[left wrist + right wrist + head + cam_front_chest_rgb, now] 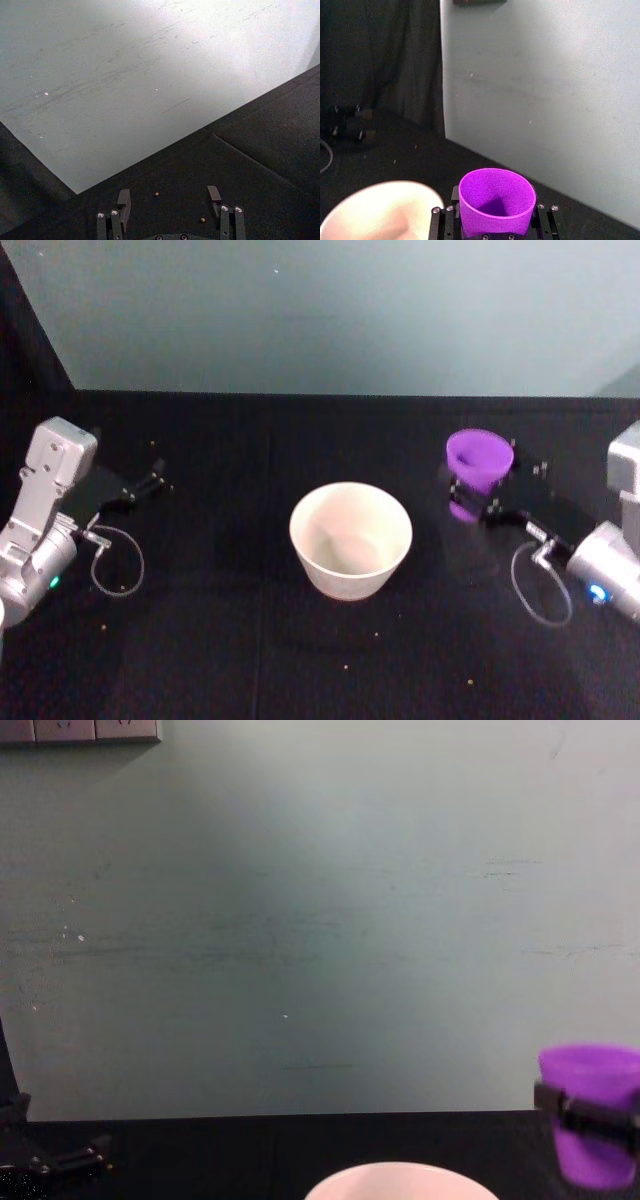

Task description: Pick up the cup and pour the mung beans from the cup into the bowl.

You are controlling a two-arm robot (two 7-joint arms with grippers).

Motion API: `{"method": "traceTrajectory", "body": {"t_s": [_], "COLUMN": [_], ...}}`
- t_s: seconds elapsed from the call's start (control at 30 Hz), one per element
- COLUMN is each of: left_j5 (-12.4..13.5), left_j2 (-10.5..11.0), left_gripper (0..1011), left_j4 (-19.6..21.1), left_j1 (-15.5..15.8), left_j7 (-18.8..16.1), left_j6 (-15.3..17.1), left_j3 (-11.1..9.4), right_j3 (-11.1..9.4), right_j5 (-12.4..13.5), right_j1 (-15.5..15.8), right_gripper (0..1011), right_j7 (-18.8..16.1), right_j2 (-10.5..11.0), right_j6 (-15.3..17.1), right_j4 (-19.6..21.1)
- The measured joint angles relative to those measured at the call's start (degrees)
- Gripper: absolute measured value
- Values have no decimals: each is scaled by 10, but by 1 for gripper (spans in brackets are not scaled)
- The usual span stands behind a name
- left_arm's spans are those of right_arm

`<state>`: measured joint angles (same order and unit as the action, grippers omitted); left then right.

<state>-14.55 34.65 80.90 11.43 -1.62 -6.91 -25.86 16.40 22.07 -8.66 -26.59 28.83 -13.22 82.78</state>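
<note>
The purple cup [478,460] stands upright to the right of the bowl, with my right gripper [482,492] shut on its sides. In the right wrist view the cup [495,200] sits between the fingers [451,215] with its mouth open towards the camera. I make out no mung beans inside it. From the chest the cup [592,1120] shows at the right edge, with the black finger band across it. The pale bowl [350,570] sits mid-table and looks empty; its rim [380,210] is beside the cup. My left gripper [155,480] rests open at the far left.
A black cloth [200,640] covers the table, and a pale wall [350,310] rises behind it. A few loose beans [157,194] lie on the cloth near the left gripper [170,192], and others [347,668] lie in front of the bowl.
</note>
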Motion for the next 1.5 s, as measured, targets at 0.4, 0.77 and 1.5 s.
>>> {"method": "traceTrajectory", "body": {"t_s": [0.4, 0.77, 1.5], "left_j5": [0, 0, 0], "left_j2": [0, 0, 0], "left_gripper": [1000, 1000, 1000], "left_j4": [0, 0, 0], "left_j1": [0, 0, 0], "left_j7": [0, 0, 0], "left_j6": [0, 0, 0], "left_j3": [0, 0, 0], "right_j3": [-44, -53, -52], "right_j5": [20, 19, 18], "right_j1": [-4, -4, -4], "right_gripper": [754, 754, 754], "right_j7": [7, 23, 21], "right_j2": [14, 18, 16], "right_j6": [72, 103, 96], "right_j4": [112, 151, 144]}}
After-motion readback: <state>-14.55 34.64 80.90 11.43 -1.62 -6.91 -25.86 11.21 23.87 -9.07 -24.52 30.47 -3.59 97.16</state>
